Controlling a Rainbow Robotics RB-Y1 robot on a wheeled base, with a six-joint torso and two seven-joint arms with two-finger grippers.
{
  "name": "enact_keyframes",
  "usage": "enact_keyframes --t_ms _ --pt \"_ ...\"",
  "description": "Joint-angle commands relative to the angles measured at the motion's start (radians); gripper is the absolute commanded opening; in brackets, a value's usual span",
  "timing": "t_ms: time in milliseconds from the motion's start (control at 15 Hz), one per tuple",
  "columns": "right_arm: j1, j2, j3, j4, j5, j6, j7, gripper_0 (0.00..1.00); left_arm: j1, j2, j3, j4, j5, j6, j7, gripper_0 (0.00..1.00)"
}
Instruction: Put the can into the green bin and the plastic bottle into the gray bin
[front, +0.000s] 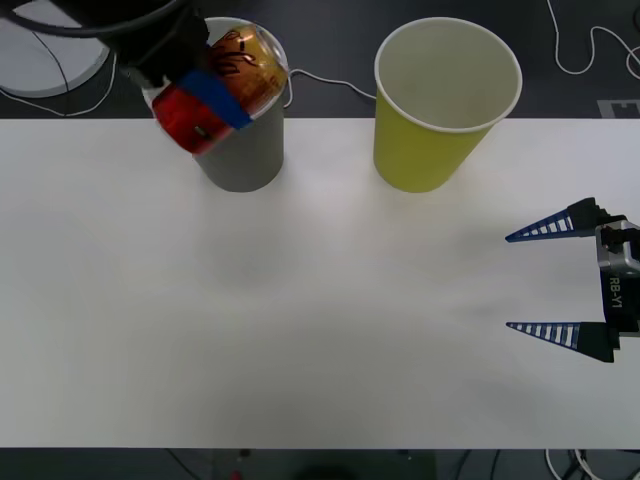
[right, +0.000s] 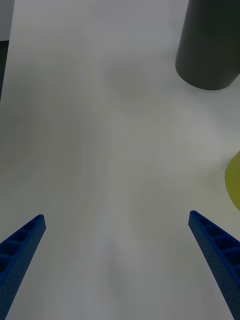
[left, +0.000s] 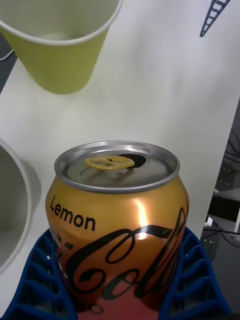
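1. The left gripper (front: 215, 95) clamps the can (front: 220, 85), tilted, over the gray bin (front: 245, 155) at the table's (front: 300, 330) far left.
2. The green bin (front: 440, 110) stands just beside it, upright.
3. The right gripper (front: 535, 282) hovers wide open, well apart, near the right edge.

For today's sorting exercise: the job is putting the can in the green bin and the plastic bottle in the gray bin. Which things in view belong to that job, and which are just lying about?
Belongs to the job:
- can, held by the left gripper over the gray bin
- green bin
- right gripper, open, waiting

Just lying about:
- white table
- cables behind it
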Motion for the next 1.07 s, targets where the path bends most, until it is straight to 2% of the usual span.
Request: enact_keyframes --t_ms 67,267,467,800,1067 --pt "0.0 0.0 0.0 0.0 0.0 0.0 0.0 1.0 -0.208 -0.104 -0.18 0.176 0.016 0.057 -0.005 0.0" --pt "0.0 0.0 0.0 0.0 0.0 0.0 0.0 1.0 -0.347 -0.22 -0.299 0.339 0.037 0.131 -0.005 0.0" --pt "0.0 0.0 0.0 0.0 0.0 0.0 0.0 1.0 -0.406 -0.326 -0.331 0.489 0.043 0.185 -0.005 0.0" --pt "0.0 0.0 0.0 0.0 0.0 0.0 0.0 1.0 -0.521 -0.516 -0.457 0.761 0.046 0.241 -0.005 0.0" --pt "0.0 0.0 0.0 0.0 0.0 0.0 0.0 1.0 -0.56 -0.657 -0.51 0.947 0.042 0.343 -0.007 0.0"
